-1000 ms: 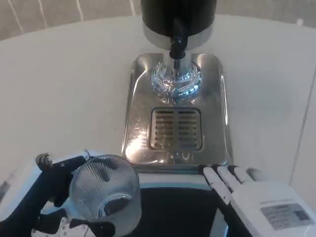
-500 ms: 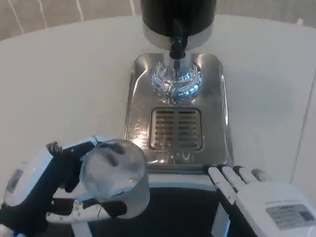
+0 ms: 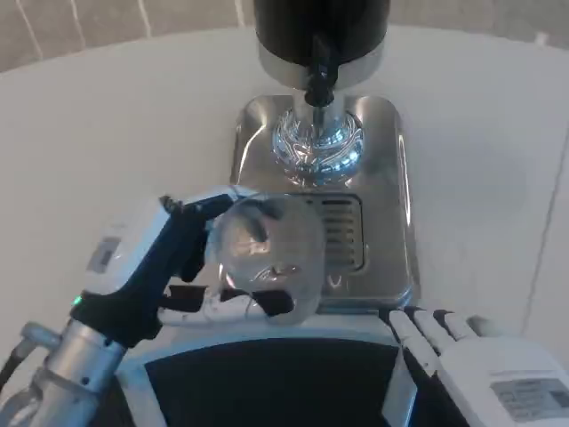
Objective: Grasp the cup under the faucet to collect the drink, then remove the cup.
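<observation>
My left hand [image 3: 164, 262] grips a clear ribbed glass cup [image 3: 267, 253] and holds it over the front left part of the steel drip tray [image 3: 391, 178], partly covering the slotted grate [image 3: 342, 231]. The cup looks empty. The black faucet spout [image 3: 318, 84] hangs from the dark dispenser body [image 3: 320, 27] at the top, above the shiny round base [image 3: 316, 147], well behind the cup. My right hand [image 3: 480, 365] lies flat at the bottom right, fingers extended toward the tray's front edge, holding nothing.
The white table [image 3: 107, 133] stretches to the left and right of the tray. A dark panel with a white border [image 3: 267, 382] sits at the near edge between my arms.
My left hand has carried the cup up and to the right, from the near left edge onto the front of the tray. My right hand has slid slightly lower in the picture.
</observation>
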You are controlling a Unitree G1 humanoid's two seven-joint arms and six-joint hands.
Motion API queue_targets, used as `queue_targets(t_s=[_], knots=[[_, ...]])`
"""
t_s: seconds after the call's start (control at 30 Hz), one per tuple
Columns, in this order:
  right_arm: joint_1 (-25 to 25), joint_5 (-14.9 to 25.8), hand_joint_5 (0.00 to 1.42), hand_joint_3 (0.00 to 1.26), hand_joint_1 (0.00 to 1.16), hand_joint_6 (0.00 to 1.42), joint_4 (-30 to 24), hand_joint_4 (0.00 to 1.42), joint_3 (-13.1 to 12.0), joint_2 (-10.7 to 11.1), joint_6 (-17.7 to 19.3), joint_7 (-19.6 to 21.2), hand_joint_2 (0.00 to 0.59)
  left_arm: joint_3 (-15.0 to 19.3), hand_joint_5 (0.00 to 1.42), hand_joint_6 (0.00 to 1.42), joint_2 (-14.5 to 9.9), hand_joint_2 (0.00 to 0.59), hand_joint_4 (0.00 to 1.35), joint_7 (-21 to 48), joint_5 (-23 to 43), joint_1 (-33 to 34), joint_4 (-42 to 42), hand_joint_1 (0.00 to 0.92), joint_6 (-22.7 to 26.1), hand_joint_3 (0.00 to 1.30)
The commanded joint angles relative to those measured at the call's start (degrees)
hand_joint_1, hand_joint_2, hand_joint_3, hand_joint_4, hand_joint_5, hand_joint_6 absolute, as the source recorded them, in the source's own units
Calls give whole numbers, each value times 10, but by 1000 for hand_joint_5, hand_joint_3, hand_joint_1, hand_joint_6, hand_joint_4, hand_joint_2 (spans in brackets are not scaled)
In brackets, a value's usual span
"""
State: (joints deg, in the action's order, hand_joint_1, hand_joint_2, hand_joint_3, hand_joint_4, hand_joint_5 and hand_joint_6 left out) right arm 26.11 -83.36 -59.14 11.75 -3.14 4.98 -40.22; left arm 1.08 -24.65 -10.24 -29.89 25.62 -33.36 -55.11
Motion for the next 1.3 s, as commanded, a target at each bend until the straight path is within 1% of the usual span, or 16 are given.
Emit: queue_targets(t_s=[0.03,0.2,0.33,0.53,0.67,0.77,1.03,1.07,1.1,1.2,1.23,1.27,1.3], knots=[[5,5,0,0,266,0,-9,0,-7,-13,7,7,484,-29,1402,1424,16,86,1176,-42,-25,36,-38,473,12,1003],[2,13,0,0,266,0,-9,0,-18,-14,11,5,484,-61,1402,1424,24,86,1176,-87,-54,68,-89,473,25,1003],[-5,24,0,0,266,0,-9,0,-34,-12,13,-3,484,-85,1402,1424,32,86,1176,-129,-74,93,-126,474,42,1003],[-20,35,0,0,266,0,-9,0,-47,-11,14,-21,484,-115,1402,1424,35,87,1176,-179,-87,145,-191,474,75,1003],[-26,42,0,0,266,0,-9,0,-54,-9,15,-30,484,-127,1402,1424,41,87,1176,-195,-85,186,-231,474,100,1003],[-28,47,0,0,265,0,-9,0,-57,-8,14,-35,483,-133,1402,1424,51,87,1176,-205,-80,211,-253,474,120,1003],[-23,43,0,0,264,0,-9,0,-53,-13,15,-34,480,-148,1402,1424,64,88,1165,-219,-77,234,-275,474,140,998],[-21,44,0,0,264,0,-9,0,-55,-13,15,-33,480,-150,1381,1424,66,82,1142,-218,-75,235,-277,471,141,979],[-20,45,0,0,264,0,-9,0,-56,-13,15,-32,480,-151,1354,1418,67,78,1102,-217,-72,236,-278,464,141,921],[-18,48,0,0,264,0,-9,0,-60,-13,17,-30,480,-156,1222,1370,67,54,851,-216,-71,236,-277,448,149,762],[-18,49,0,0,264,0,-9,0,-61,-13,18,-29,480,-158,1159,1363,67,55,749,-214,-70,237,-277,426,152,693],[-18,50,0,0,263,0,-9,0,-62,-14,18,-29,478,-159,1080,1341,66,68,663,-211,-69,238,-277,393,156,615],[-18,51,0,0,262,0,-9,0,-62,-14,19,-29,477,-160,1039,1328,66,72,608,-210,-69,238,-276,366,158,549]])
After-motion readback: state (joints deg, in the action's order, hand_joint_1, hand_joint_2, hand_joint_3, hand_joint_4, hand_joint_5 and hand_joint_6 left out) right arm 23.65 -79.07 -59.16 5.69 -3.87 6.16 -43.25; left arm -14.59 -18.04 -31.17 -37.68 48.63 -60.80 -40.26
